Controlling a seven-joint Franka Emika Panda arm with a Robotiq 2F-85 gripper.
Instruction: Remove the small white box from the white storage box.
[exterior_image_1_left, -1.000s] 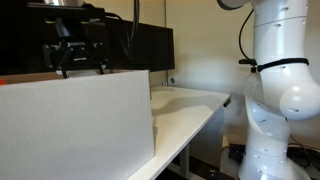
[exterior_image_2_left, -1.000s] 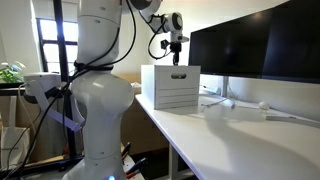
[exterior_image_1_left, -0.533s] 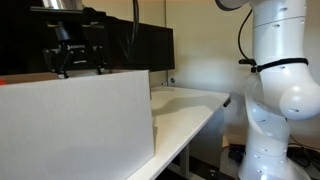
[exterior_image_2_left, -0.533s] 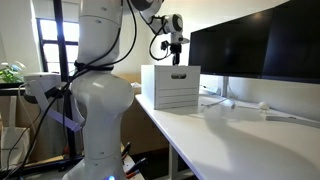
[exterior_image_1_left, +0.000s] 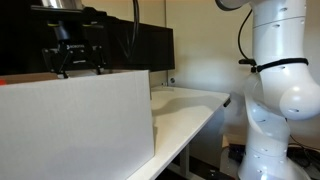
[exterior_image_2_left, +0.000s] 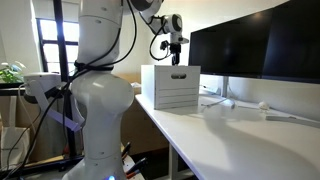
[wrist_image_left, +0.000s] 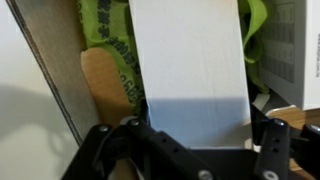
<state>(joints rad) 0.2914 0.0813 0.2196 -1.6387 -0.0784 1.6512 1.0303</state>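
Wrist view: small white box (wrist_image_left: 190, 60) fills frame centre. Gripper (wrist_image_left: 185, 138) fingers (wrist_image_left: 272, 148) wide apart, pressed on both of its sides, holding it. Green packets (wrist_image_left: 105, 40) and brown wooden piece (wrist_image_left: 105, 92) behind it, inside white storage box (wrist_image_left: 30, 90).

Both exterior views: gripper (exterior_image_1_left: 78, 68) (exterior_image_2_left: 174, 58) at storage box (exterior_image_1_left: 70, 130) (exterior_image_2_left: 172, 88) rim. Wall hides small box and contents. Monitor (exterior_image_2_left: 260, 50) seen only there, behind the table (exterior_image_2_left: 250, 140).
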